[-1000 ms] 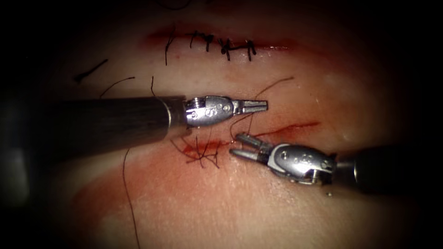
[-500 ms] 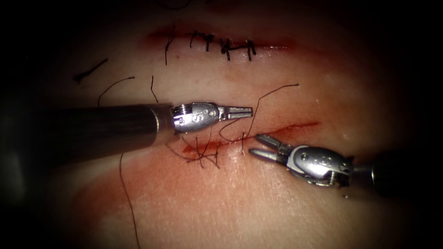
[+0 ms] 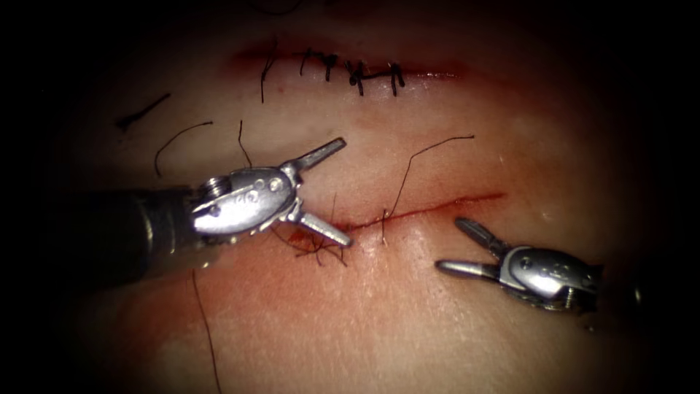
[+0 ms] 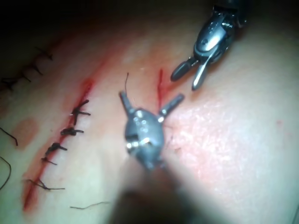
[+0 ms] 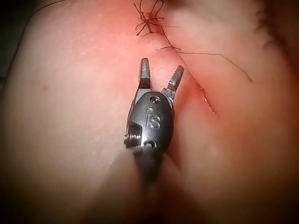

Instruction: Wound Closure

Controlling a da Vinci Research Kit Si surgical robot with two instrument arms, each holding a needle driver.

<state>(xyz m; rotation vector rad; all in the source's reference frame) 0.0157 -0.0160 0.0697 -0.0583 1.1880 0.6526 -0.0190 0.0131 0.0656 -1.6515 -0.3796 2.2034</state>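
Note:
The lower cut (image 3: 437, 206) runs across the tissue, with knotted stitches (image 3: 321, 248) at its left end. A single stitch (image 3: 384, 219) crosses it further right, and its thread tail (image 3: 430, 149) curves up over the tissue, free of both tools. My left tool (image 3: 345, 192) hovers over the knotted stitches with its jaws spread wide and holds nothing. My right tool (image 3: 449, 244) is below the cut to the right, jaws open and empty. The left wrist view has the left tool (image 4: 152, 98) spread over the cut (image 4: 160, 86). The right tool (image 5: 162, 65) points toward the knots (image 5: 148, 21).
A second, upper cut (image 3: 350, 73) is closed with several dark stitches, seen also as a stitch row (image 4: 70, 130). Cut thread ends (image 3: 142, 113) lie at the upper left. A long loose thread (image 3: 204, 321) trails down the tissue. Red fluid stains the area around the lower cut.
The left jaws went from shut to wide open as the tool drew back left. The right tool moved right and down, opening wider. The thread tail now stands free.

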